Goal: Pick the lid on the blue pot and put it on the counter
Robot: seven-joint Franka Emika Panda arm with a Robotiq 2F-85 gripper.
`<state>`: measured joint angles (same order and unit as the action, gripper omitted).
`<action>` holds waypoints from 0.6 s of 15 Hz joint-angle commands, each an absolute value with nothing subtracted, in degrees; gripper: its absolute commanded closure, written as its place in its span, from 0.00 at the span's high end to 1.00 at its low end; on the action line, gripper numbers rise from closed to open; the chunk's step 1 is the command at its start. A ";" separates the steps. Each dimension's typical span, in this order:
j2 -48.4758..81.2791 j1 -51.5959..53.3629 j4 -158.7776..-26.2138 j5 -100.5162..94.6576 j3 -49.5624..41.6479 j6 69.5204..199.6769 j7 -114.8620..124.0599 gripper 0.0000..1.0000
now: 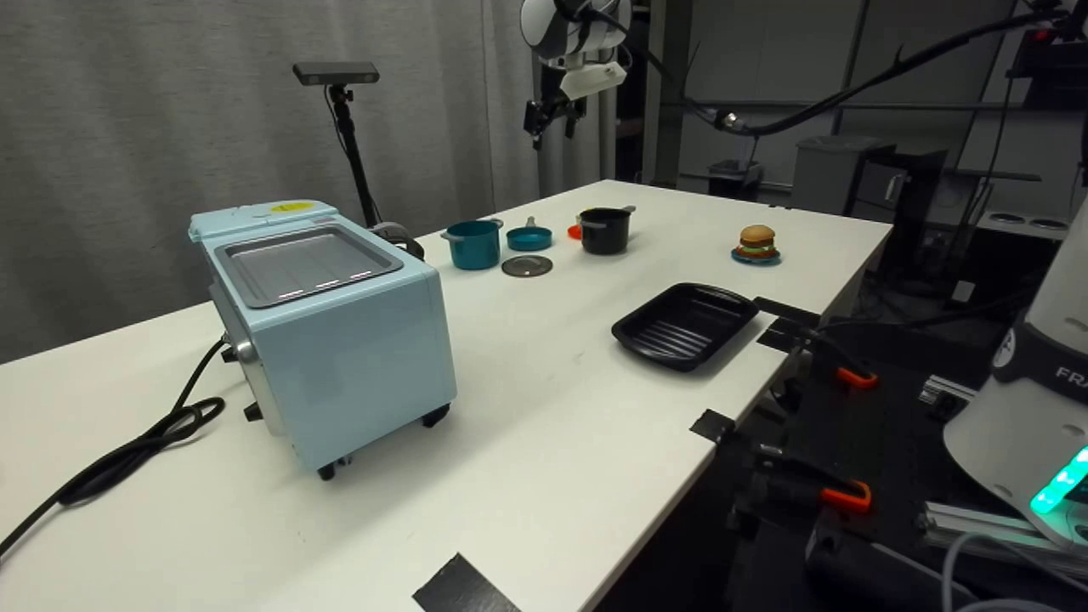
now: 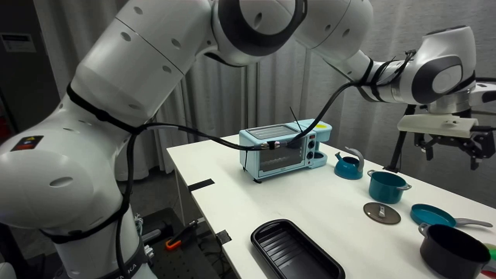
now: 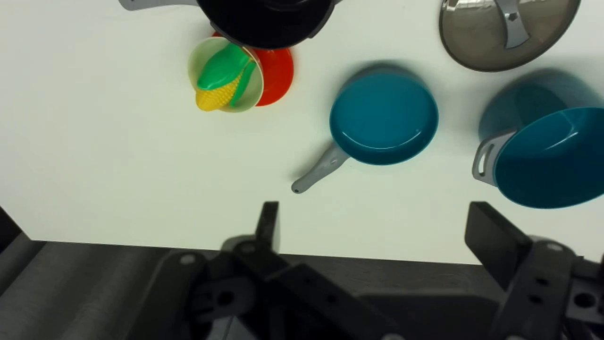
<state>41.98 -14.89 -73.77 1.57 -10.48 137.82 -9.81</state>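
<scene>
The lid point(image 1: 527, 266) is a round, see-through grey-brown disc with a grey handle. It lies flat on the counter point(image 1: 544, 340) beside the blue pot point(image 1: 474, 246), not on it. In an exterior view the lid point(image 2: 382, 218) is in front of the open teal pot point(image 2: 386, 190), on the counter point(image 2: 310, 201). In the wrist view the lid point(image 3: 476, 38) is at the top right, cut by the edge, with the pot point(image 3: 549, 160) below it. My gripper point(image 2: 452, 161) is open and empty, high above the counter's far edge; its fingers point(image 3: 373, 208) are wide apart.
A teal frying pan point(image 3: 384, 118), a black pot point(image 1: 605, 234) and a cup with toy corn point(image 3: 226, 80) stand near the lid. A teal kettle point(image 2: 348, 168), pale blue appliance point(image 2: 279, 151), black tray point(image 1: 687, 325) and toy burger point(image 1: 756, 242) are also on the counter.
</scene>
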 commanded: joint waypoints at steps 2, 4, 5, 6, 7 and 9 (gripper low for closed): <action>34.75 -17.74 -80.32 2.49 -7.20 134.50 -13.41 1.00; 32.90 -18.46 -81.84 2.78 -6.57 133.13 -14.71 1.00; 31.90 -18.74 -82.85 2.87 -6.40 133.16 -15.17 1.00; 30.94 -19.01 -83.92 2.93 -6.22 133.32 -15.78 1.00; 30.04 -19.22 -84.99 3.04 -6.18 133.57 -16.09 1.00; 33.09 -18.19 -81.44 1.51 -7.40 133.75 -13.64 1.00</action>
<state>32.93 -17.89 -81.81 1.70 -7.70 133.98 -13.70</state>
